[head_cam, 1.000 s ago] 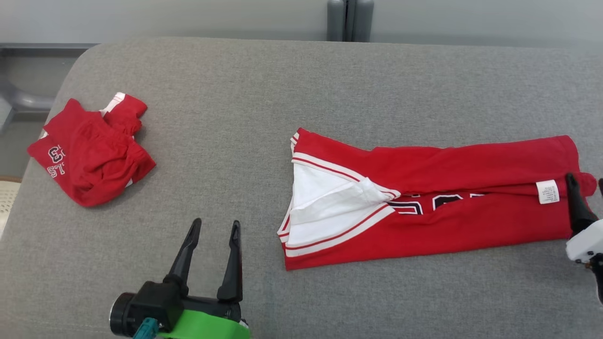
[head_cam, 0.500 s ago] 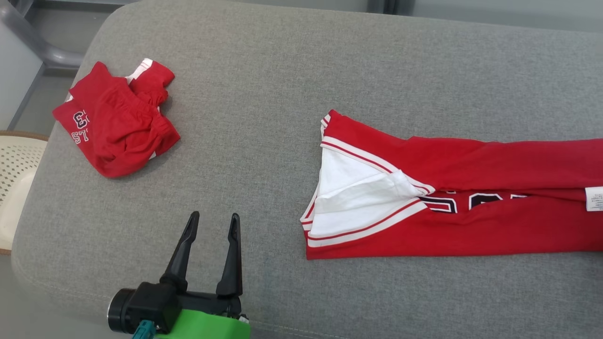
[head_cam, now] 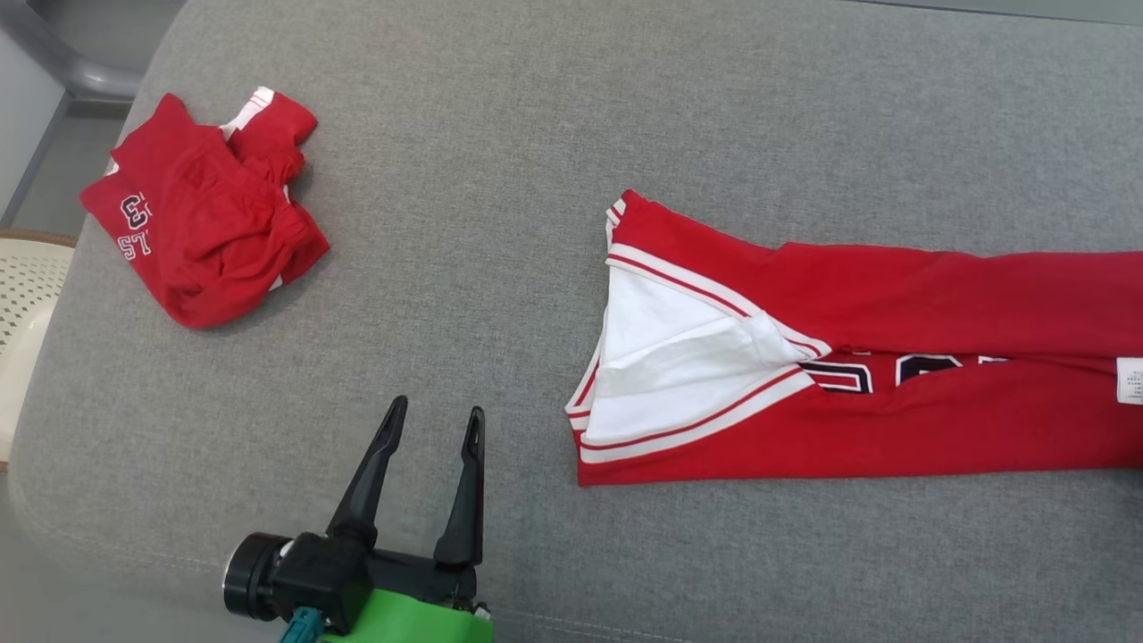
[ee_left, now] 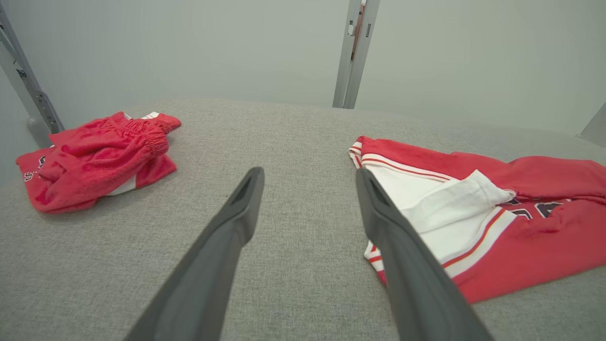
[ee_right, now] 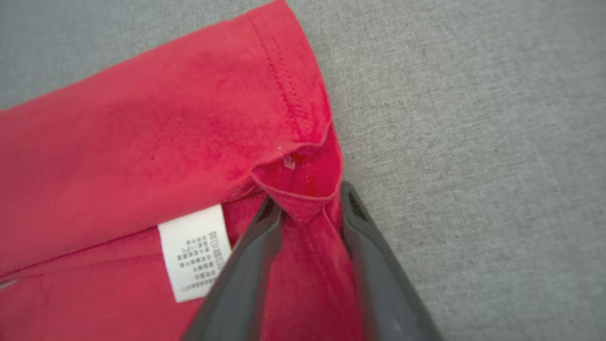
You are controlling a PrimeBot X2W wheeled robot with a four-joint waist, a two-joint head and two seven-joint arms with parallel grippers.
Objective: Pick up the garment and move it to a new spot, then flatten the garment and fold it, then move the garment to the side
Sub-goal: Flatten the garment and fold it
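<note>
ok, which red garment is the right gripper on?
The long flattened jersey, at its end by the white label: right gripper grips a fold there. The bunched shorts lie apart.

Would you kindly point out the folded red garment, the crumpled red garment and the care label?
folded red garment (head_cam: 938,286), head view, upper red fold.
crumpled red garment (head_cam: 214,228), head view, middle of the heap.
care label (ee_right: 195,251), right wrist view, label's centre.

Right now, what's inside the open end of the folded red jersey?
White lining edged with red-striped trim shows inside the jersey; deeper in, its folded red layers hide the rest.
</note>
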